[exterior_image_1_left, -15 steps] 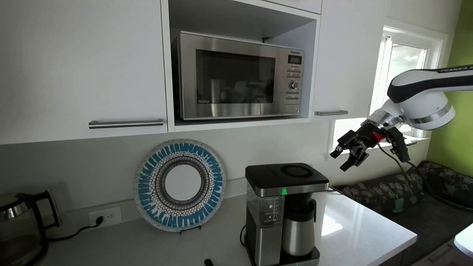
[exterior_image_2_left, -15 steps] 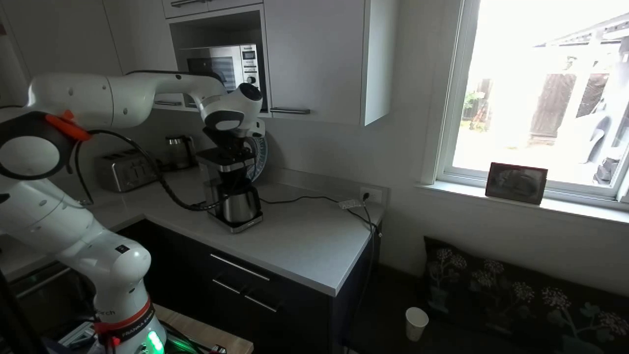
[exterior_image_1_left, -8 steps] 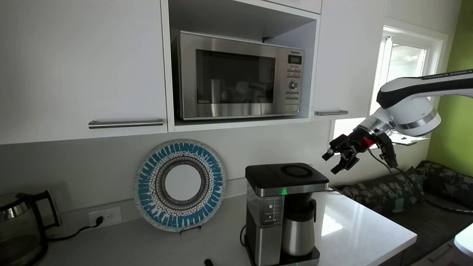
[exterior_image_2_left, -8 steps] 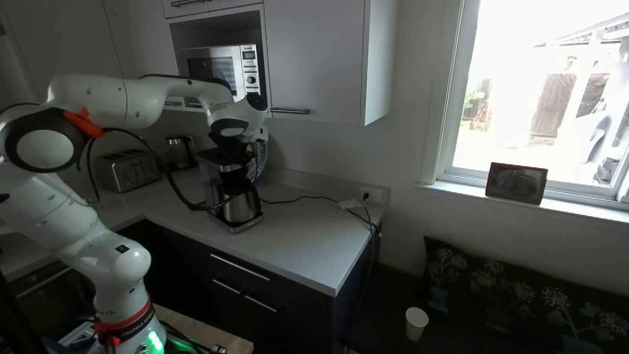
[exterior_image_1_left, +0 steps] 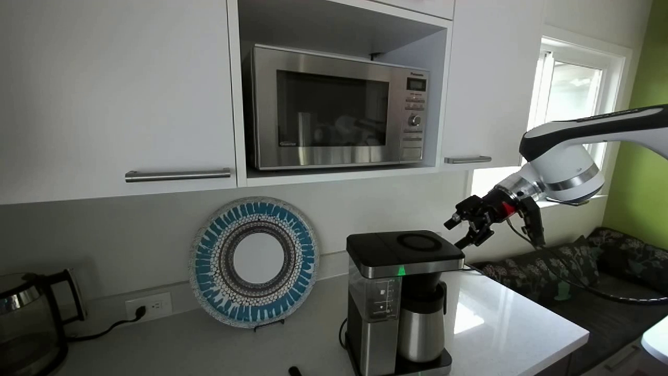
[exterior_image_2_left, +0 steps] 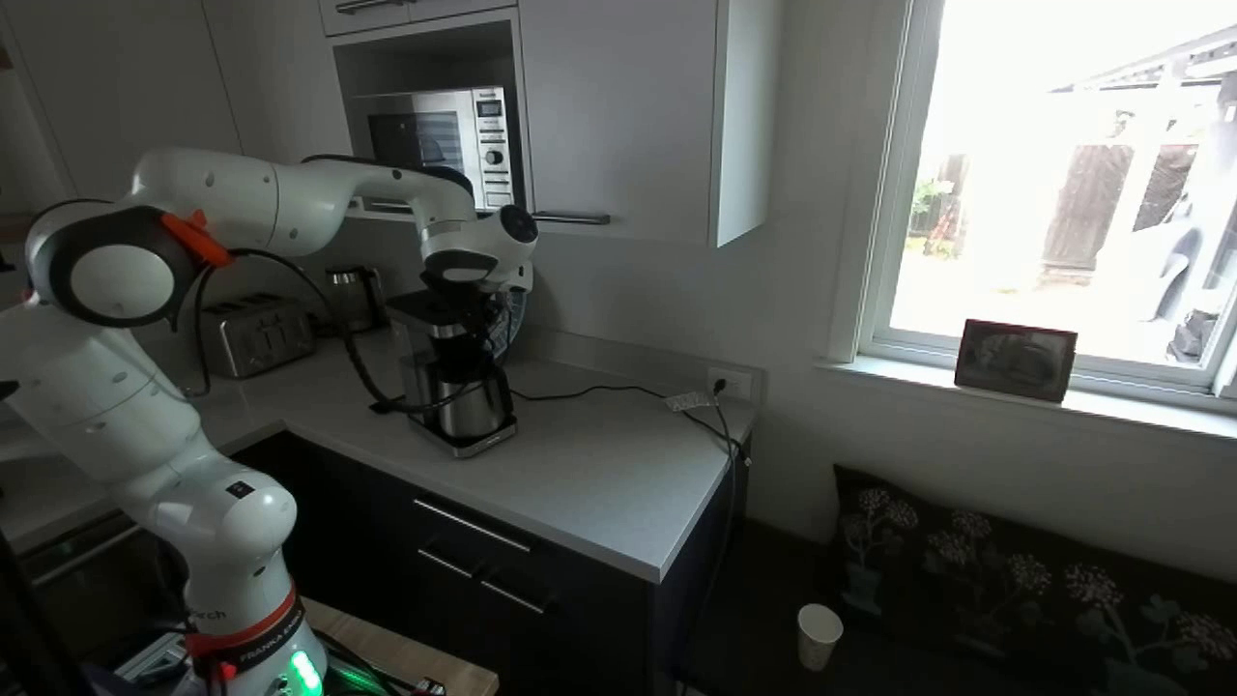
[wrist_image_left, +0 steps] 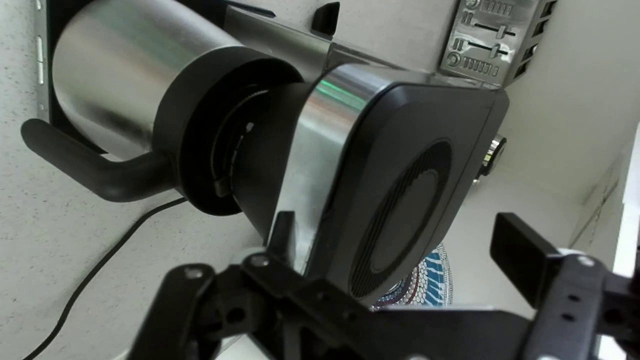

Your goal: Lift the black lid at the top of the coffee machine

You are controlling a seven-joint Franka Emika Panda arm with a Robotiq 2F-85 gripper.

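Note:
The coffee machine (exterior_image_1_left: 379, 344) stands on the counter with its steel carafe (exterior_image_1_left: 421, 337) in place. Its black lid (exterior_image_1_left: 420, 242), with a ring mark on it, lies flat and closed on top. In the wrist view the lid (wrist_image_left: 407, 215) is tilted and fills the middle, with the silver rim (wrist_image_left: 312, 155) beside it. My gripper (exterior_image_1_left: 455, 235) is open and empty, just beyond and slightly above the machine's right end in that exterior view. In the wrist view the gripper's fingers (wrist_image_left: 397, 245) are wide apart; one overlaps the silver rim, the other is past the lid. Contact cannot be told.
A steel microwave (exterior_image_1_left: 266, 115) sits in the cabinet above. A patterned round plate (exterior_image_1_left: 209, 261) leans on the wall behind the machine. A kettle (exterior_image_1_left: 26, 313) and a toaster (exterior_image_2_left: 256, 338) stand farther along the counter. A cable (exterior_image_2_left: 599, 390) runs over the counter.
The arm has moved closer to the coffee machine; in an exterior view the gripper went left and down to the height of the machine's top. The lid has not moved.

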